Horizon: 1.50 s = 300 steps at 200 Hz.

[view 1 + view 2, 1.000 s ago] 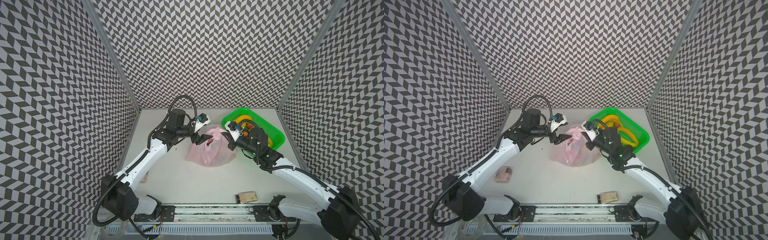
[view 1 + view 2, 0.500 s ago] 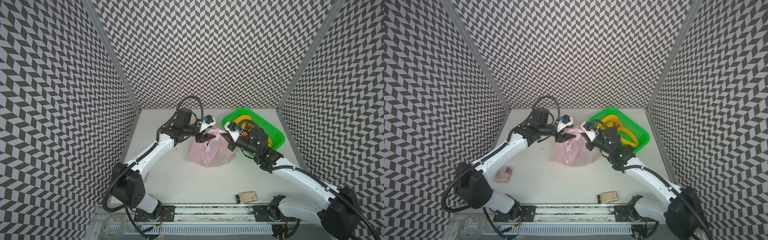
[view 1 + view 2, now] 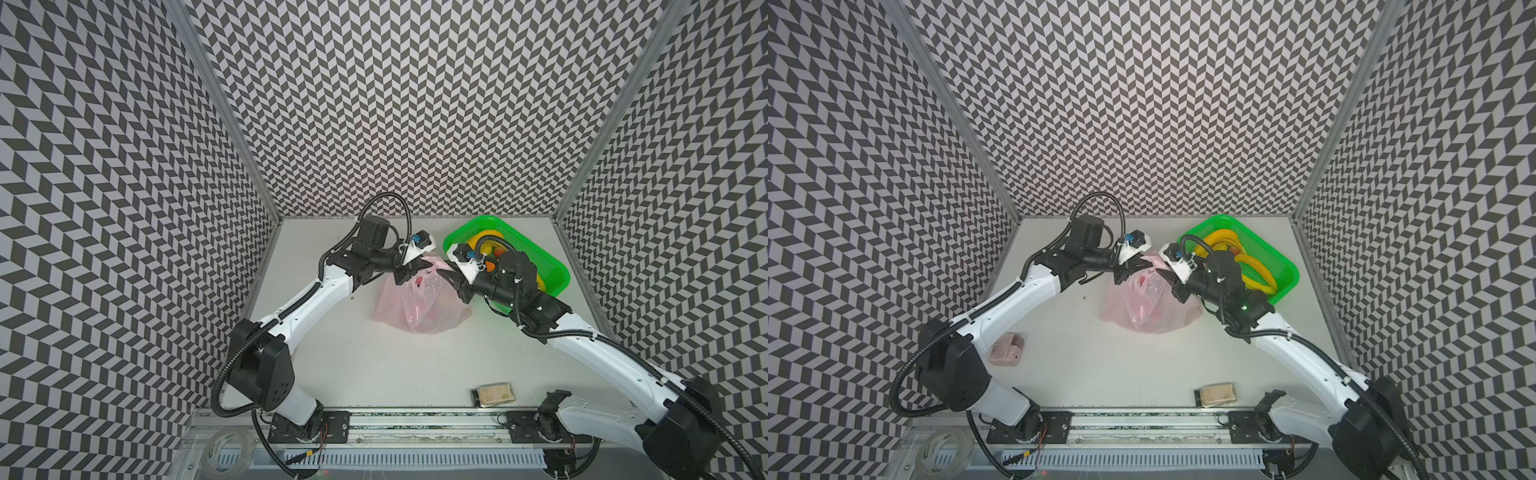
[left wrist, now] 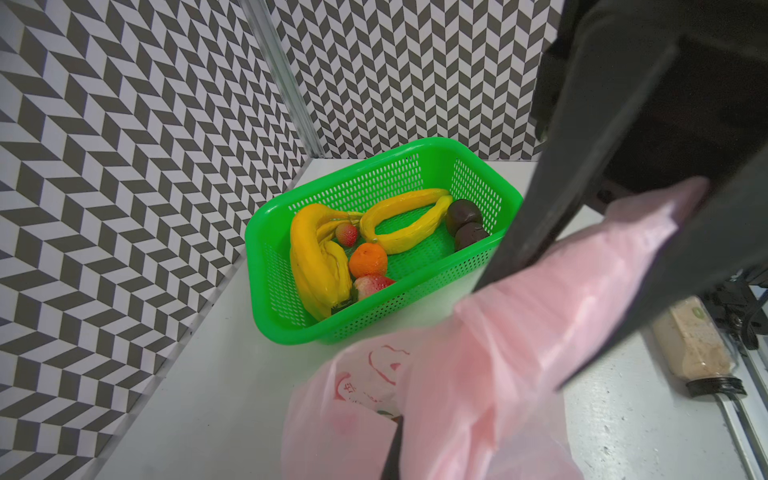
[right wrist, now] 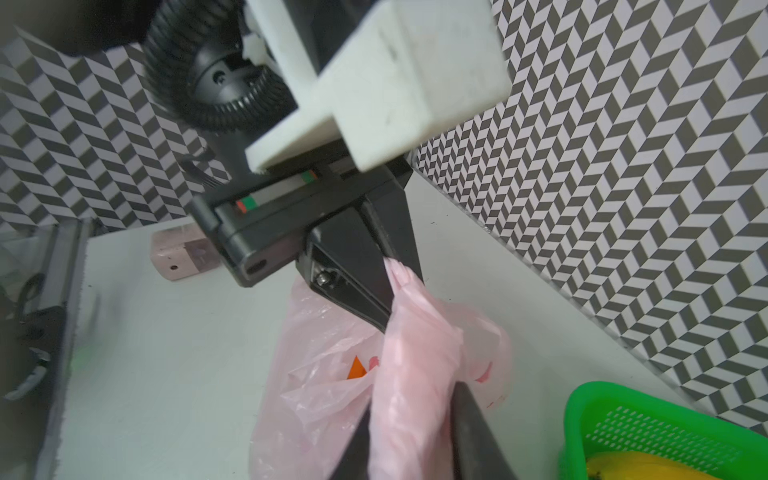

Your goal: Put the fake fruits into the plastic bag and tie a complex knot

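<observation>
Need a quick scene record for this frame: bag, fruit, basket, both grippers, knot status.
plastic bag: lying mid-table, next to green basket
bag handle: pulled up between the two grippers
left gripper: shut on the handle
right gripper: handle passes through its jaws; grip unclear
in basket: bananas, orange, strawberries, dark brown ones
knot: none visible
clutter: bottle lying at front edge, pink block at left

You're looking at a translucent pink bag (image 3: 415, 307) with red-and-white peach prints, a bright green mesh basket (image 4: 395, 303), yellow bananas (image 4: 316, 257), an orange (image 4: 368, 259), red strawberries (image 4: 347, 234) and black-and-white chevron walls (image 3: 415, 104).
</observation>
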Each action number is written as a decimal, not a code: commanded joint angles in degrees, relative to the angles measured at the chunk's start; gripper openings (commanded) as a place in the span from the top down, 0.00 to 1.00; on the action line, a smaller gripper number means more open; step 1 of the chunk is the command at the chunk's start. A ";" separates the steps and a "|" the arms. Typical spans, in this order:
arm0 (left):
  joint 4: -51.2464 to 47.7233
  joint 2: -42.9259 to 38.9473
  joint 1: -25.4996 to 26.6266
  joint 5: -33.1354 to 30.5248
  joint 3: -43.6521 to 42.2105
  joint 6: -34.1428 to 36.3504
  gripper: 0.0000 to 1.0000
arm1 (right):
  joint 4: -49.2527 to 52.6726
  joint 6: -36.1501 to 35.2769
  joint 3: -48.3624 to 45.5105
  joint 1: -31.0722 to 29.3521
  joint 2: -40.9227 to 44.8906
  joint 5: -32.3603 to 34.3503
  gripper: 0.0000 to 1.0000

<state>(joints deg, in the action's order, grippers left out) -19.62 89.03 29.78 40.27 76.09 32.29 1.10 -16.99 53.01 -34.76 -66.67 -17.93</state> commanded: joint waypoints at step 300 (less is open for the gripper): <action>3.38 -5.83 -2.18 -7.60 -7.62 -7.24 1.00 | 6.39 -0.59 10.53 1.23 -5.00 9.61 1.00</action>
<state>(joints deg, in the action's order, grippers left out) -17.06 83.05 27.73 35.03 68.75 27.05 12.47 -17.39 63.66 -33.61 -73.67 -11.84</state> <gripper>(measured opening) 0.048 0.048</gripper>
